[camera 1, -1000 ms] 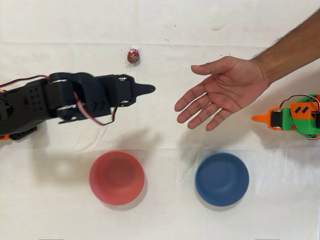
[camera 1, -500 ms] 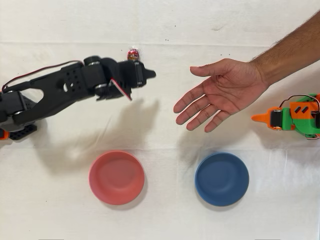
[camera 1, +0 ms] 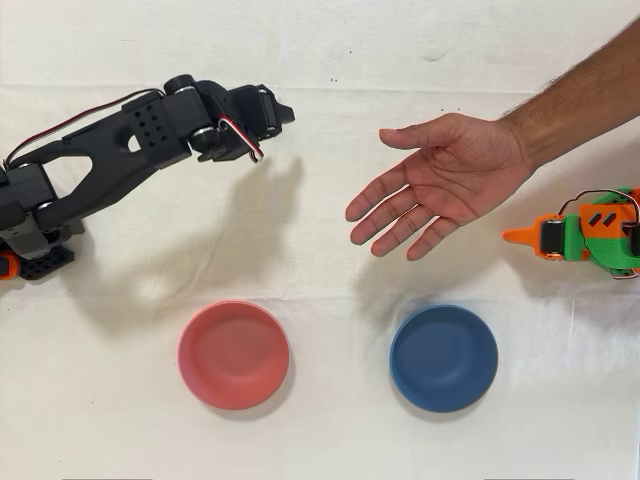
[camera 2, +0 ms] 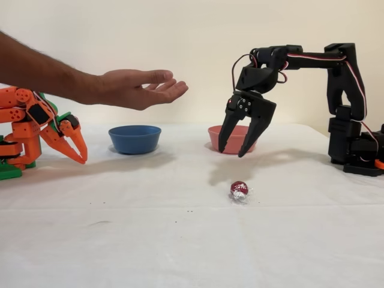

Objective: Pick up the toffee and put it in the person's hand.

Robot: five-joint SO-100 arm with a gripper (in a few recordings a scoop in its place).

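While the black 2-finger gripper (camera 2: 238, 147) hangs spread apart above it, the small round red foil-wrapped toffee (camera 2: 239, 190) on the white tablecloth (camera 2: 150, 234) looks light and slippery, best pinched across its round middle.

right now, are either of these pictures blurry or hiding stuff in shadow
Overhead view: sharp, soft even light; the black two-finger gripper and its arm throw a pale grey shadow on the white cloth. Fixed view: also sharp; the small red foil-wrapped toffee shows a glare spot, with a faint shadow behind it.
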